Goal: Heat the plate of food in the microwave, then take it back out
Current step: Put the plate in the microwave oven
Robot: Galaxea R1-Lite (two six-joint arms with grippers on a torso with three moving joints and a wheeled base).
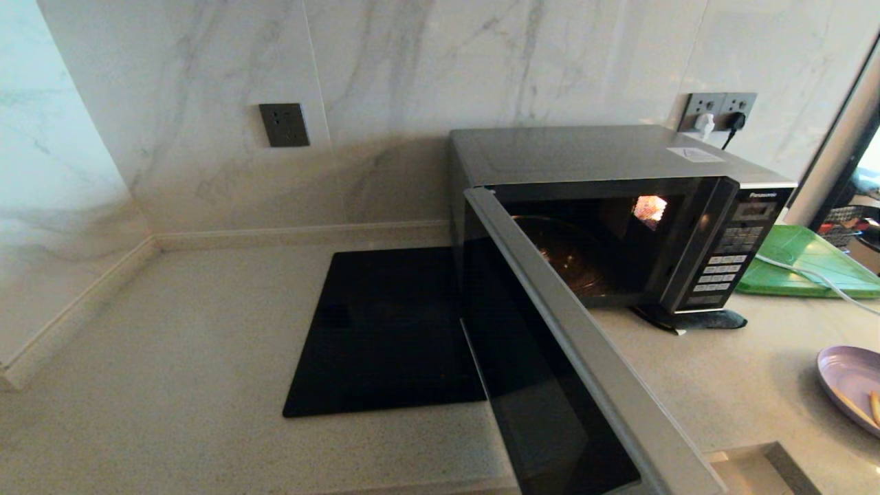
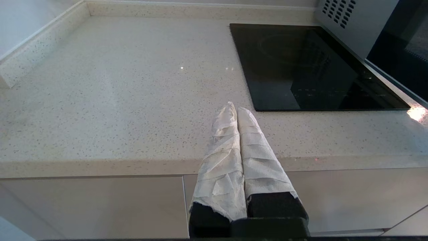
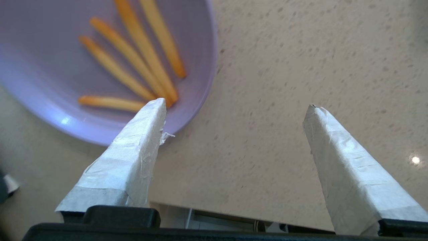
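Observation:
The silver-grey microwave [image 1: 591,165] stands at the back of the counter with its dark glass door [image 1: 550,385] swung wide open toward me and its cavity lit and bare. The lilac plate of food [image 1: 852,385] sits on the counter at the right edge of the head view, outside the microwave. In the right wrist view the plate [image 3: 83,110] holds several yellow fries [image 3: 140,63]. My right gripper [image 3: 234,107] hovers open just above the counter beside the plate, one fingertip [image 3: 153,110] over its rim. My left gripper [image 2: 236,107] is shut and empty, over the counter's front edge.
A flat black glass cooktop [image 1: 385,330] lies left of the microwave. A green tray [image 1: 804,265] with a white cable across it sits right of the microwave. The open door reaches out past the counter's front edge. Marble walls close the back and left.

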